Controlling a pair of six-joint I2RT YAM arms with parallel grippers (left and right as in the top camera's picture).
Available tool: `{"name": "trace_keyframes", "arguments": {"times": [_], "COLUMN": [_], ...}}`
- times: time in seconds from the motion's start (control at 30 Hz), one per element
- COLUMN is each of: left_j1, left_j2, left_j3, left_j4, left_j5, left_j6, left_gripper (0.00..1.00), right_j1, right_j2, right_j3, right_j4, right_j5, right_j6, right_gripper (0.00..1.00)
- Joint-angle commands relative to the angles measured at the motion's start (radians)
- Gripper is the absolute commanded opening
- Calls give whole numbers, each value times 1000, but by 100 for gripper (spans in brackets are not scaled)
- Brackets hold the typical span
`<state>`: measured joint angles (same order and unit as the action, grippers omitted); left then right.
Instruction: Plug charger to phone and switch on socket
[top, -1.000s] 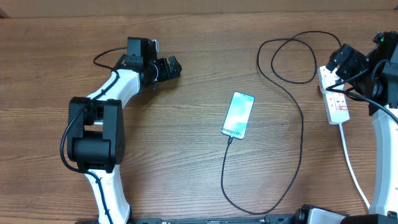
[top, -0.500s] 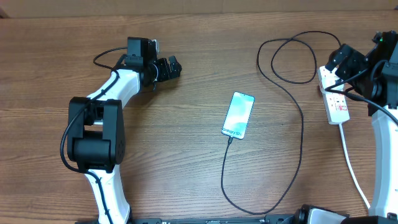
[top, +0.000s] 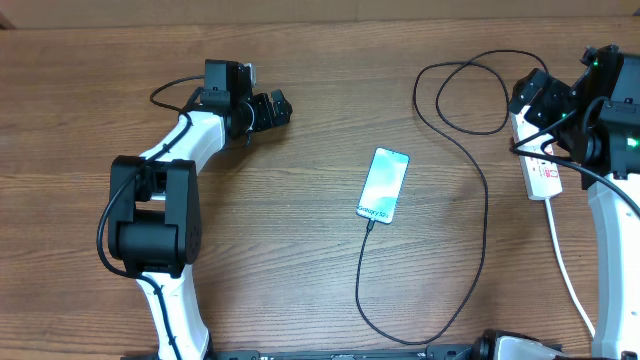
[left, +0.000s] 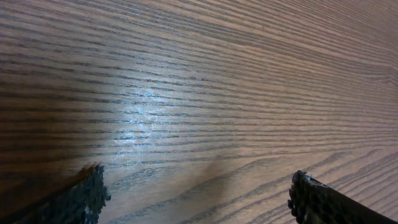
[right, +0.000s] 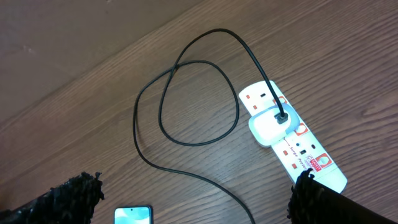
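- Phone (top: 383, 185) lies face up in the middle of the bench (top: 300, 280), screen lit and well apart from both arms. The charger cable (top: 487, 215) meets its near short edge, so the plug tip looks seated, though the joint is too small to be sure.
- The cable's slack swings wide and loops once before reaching a white adapter (right: 268, 126) already pushed into the power strip (top: 545, 178) at the right side. That loose run keeps any pull off the phone.
- The right fingers (right: 71, 199) stand wide and hold nothing, hovering above the strip's adapter end. This is probably a stance for pressing a switch with one tip. Red marks show on the strip, but whether a switch is on cannot be told.
- The left fingers (left: 81, 199) are also wide and empty. They are parked over bare wood, clear of the work.
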<state>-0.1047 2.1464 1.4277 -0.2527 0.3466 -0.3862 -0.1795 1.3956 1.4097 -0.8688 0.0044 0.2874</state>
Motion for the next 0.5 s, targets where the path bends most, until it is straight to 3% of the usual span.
{"name": "trace_keyframes", "arguments": {"times": [0.0, 0.47], "left_j1": [6, 6], "left_j2": [24, 24], "left_j3": [-24, -24], "left_j4": [-23, -23], "left_j5": [-66, -66], "left_j6": [5, 5], "left_gripper": [99, 100], "right_j1": [6, 6], "right_j2": [-28, -38], "right_j3": [3, 3], "right_j4": [2, -1], "right_j5": [5, 5], "right_j6": [-5, -5], "right_gripper": [100, 100]}}
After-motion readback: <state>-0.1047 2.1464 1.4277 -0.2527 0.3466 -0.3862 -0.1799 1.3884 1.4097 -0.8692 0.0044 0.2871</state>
